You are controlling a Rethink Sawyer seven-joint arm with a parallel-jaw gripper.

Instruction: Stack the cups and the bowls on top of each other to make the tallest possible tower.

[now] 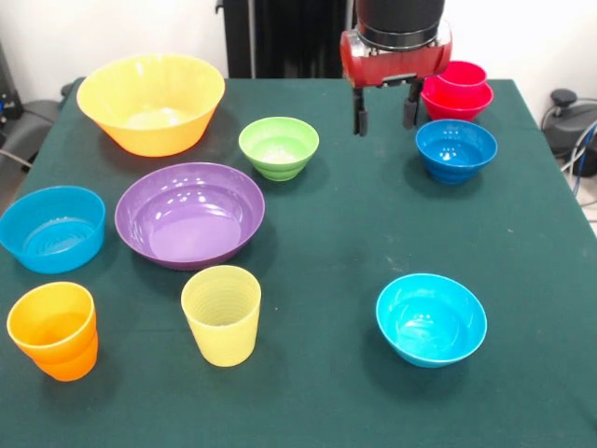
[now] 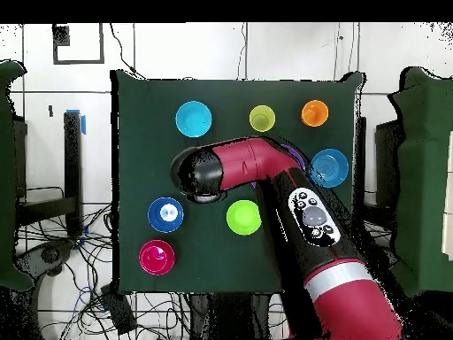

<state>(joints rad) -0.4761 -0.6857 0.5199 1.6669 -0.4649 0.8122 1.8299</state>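
Note:
My gripper (image 1: 384,110) hangs open and empty above the table, just left of the tower (image 1: 457,89), a red cup nested in a small red bowl (image 2: 157,257). A dark blue bowl (image 1: 455,149) sits in front of that stack. The lime green bowl (image 1: 278,147) lies to the gripper's left. Along the near side stand an orange cup (image 1: 54,329), a ribbed pale yellow cup (image 1: 222,315) and a cyan bowl (image 1: 431,319). The purple bowl (image 1: 189,215), light blue bowl (image 1: 51,229) and large yellow-orange bowl (image 1: 151,103) fill the left half.
In the overhead view my arm (image 2: 301,212) crosses the table and hides the large yellow-orange bowl and most of the purple one. Green cloth (image 1: 354,233) covers the table. Cables and dark equipment lie beyond the table's side edges.

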